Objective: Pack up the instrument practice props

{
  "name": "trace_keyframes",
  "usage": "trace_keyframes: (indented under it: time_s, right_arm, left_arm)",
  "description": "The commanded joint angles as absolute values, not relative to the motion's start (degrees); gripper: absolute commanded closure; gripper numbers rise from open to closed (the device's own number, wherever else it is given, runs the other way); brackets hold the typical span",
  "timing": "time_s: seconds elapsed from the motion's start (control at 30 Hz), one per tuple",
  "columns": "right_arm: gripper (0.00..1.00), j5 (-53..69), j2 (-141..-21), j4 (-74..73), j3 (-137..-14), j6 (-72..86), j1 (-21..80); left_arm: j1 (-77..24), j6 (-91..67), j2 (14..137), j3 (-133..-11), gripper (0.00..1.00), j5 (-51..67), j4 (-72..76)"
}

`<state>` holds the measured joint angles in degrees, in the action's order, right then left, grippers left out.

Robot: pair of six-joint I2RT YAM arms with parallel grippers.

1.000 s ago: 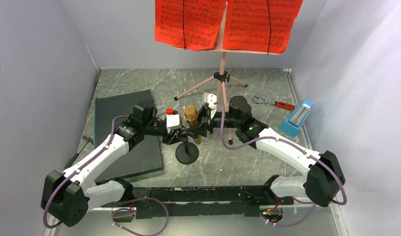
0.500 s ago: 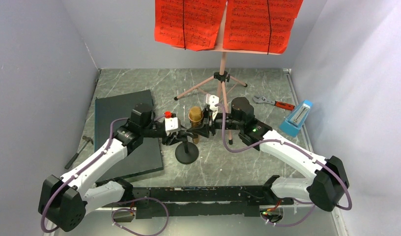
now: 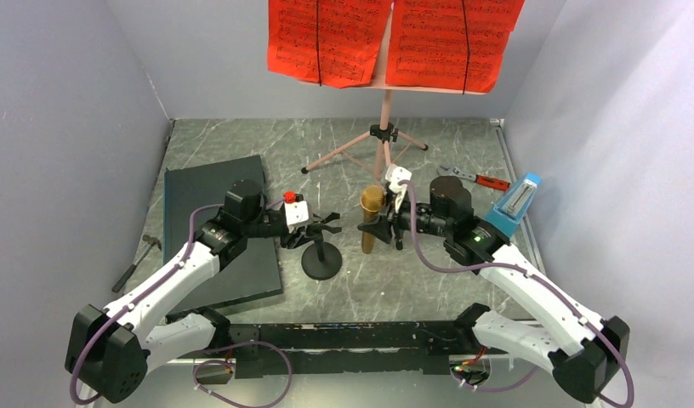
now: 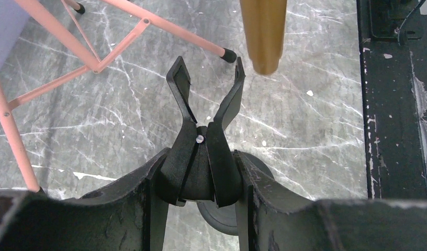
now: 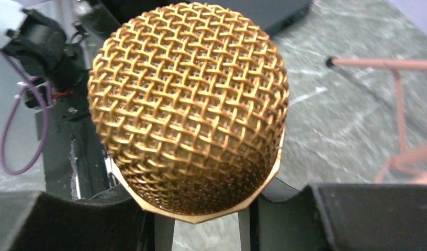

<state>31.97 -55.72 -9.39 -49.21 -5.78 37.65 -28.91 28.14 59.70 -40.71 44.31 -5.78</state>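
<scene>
Grey marbled tabletop (image 3: pixel 463 144) boxed in by pale lilac walls, both arms reaching in from the near edge. I'm using the black round-base stand (image 3: pixel 321 265) as my reference; it sits mid-tabletop, closest to the arm bases.

The left pincer (image 3: pixel 320 229) is clamped on the stand's neck right under its Y-shaped clip (image 4: pixel 198 151), pinning it upright. Just right of the stand, the right pincer (image 3: pixel 386 223) is closed around the gold microphone (image 3: pixel 371 212). The mic hangs upright and clear of the clip, so I'd call it out of its holder.

That's about all that looks done, though. Well right of the stand, the small blue metronome (image 3: pixel 514 204) sits by the wall, and a red-handled wrench (image 3: pixel 475 178) lies right of the stand too, a bit farther back. Left of the stand is a big dark slab (image 3: pixel 207 187). Behind the stand, the pink music stand (image 3: pixel 383 119) is fully set up on its tripod, with the red sheet-music pages (image 3: pixel 327 38) on its desk. So basically everything needs stowing, and where it goes I can't tell.

The left wrist view shows the clip empty, with the mic's handle end just beyond it and not touching, which is hard to judge from overhead. The right wrist view is mostly mesh head just above the fingers, which confirms the grip. Only the overhead shows the metronome and the pages.
</scene>
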Motion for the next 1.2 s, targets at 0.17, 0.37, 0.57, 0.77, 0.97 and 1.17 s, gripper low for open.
trace_keyframes:
  time_s: [0.17,0.37,0.57,0.77,0.97,1.17]
  right_arm:
    - [0.99,12.31,-46.69,-23.98,-52.45,-5.32,31.19]
    - [1.0,-1.38,-46.01,-27.14,-53.34,-3.17,27.9]
    - [1.0,-13.79,-48.96,-30.34,-55.2,-0.14,23.71]
    - [1.0,-18.62,-52.36,-32.87,-55.24,4.74,15.57]
    - [0.99,-21.09,-57.91,-34.87,-54.94,6.41,9.7]
    - [1.0,-20.38,-67.46,-33.21,-55.37,6.77,1.58]
  left_arm:
    - [-28.69,28.75,58.63,-39.46,0.52,39.84,-3.63]
    - [-28.83,27.37,58.96,-40.91,0.13,39.02,-4.43]
    - [-28.83,25.2,57.46,-40.73,0.06,35.05,-2.86]
    - [-28.83,23.6,54.94,-39.81,0.06,29.16,-0.51]
    - [-28.92,19.51,55.04,-40.65,0.06,25.17,1.07]
    - [-29.0,13.59,54.93,-44.0,0.06,17.16,-2.4]
